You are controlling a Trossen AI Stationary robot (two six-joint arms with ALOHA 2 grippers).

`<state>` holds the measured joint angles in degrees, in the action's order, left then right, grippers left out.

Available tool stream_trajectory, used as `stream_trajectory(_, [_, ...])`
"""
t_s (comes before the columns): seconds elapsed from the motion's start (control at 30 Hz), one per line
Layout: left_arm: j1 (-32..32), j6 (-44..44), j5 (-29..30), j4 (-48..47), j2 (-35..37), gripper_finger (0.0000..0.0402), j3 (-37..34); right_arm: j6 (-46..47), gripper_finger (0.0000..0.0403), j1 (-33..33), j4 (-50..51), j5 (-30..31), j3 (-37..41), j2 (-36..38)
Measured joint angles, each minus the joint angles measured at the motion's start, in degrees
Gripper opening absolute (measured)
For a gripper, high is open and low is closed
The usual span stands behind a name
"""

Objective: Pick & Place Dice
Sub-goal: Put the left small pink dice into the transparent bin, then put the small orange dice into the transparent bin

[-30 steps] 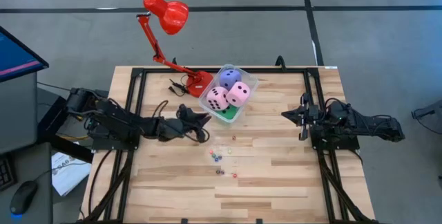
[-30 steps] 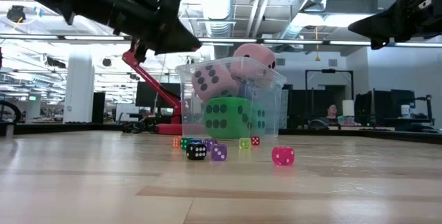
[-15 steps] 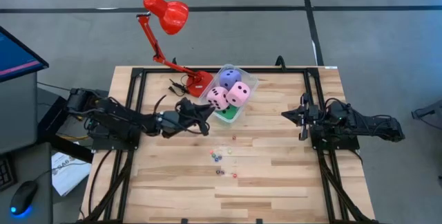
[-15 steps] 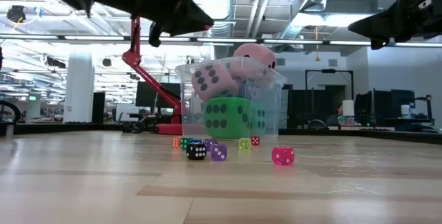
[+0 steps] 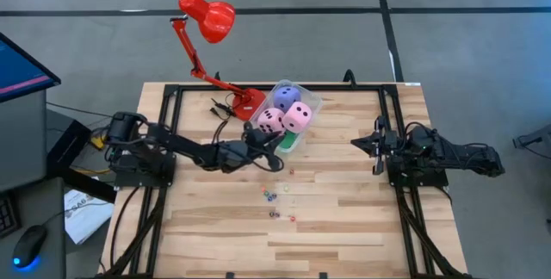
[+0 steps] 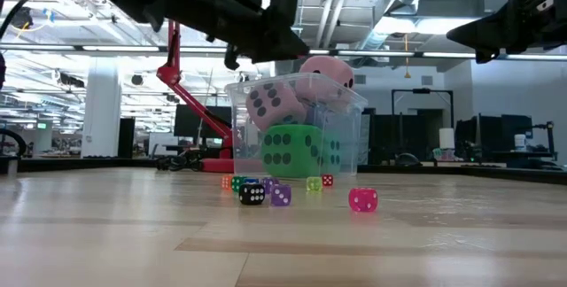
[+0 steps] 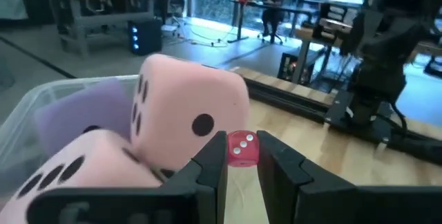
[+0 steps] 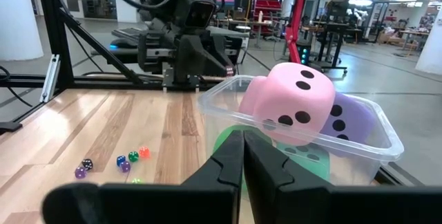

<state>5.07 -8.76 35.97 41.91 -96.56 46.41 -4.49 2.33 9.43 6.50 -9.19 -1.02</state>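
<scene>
Red and tiny, one die (image 7: 242, 148) sits pinched in the left gripper (image 7: 241, 171), which hangs just beside the clear tub (image 5: 306, 104) at its near rim. That tub holds two pink dice (image 5: 297, 116), a purple-blue die (image 5: 286, 96) and a green die (image 6: 290, 151). More tiny dice (image 5: 274, 196) lie scattered on the wooden surface (image 5: 344, 219) in front. Off at the surface's right side, the right gripper (image 5: 357, 144) waits, fingers pressed together on nothing.
</scene>
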Motion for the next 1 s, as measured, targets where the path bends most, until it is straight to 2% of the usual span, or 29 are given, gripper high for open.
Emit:
stream_trajectory(0.17, [-0.6, -0.2, -0.9, -0.9, 0.0, 0.0067, 0.0, 0.0, 0.0008, 0.0, 0.0, 0.0, 0.0, 0.0])
stream_trajectory(0.6, [-2.6, -0.6, -0.4, -3.8, 0.0, 0.0146, 0.0, 0.0, 0.0008, 0.0, 0.0, 0.0, 0.0, 0.0])
stream_trajectory(1.0, [-1.0, -0.1, -0.4, -1.2, 1.4, 0.0135, 0.0, 0.0, 0.0008, 0.0, 0.1, 0.0, 0.0, 0.0])
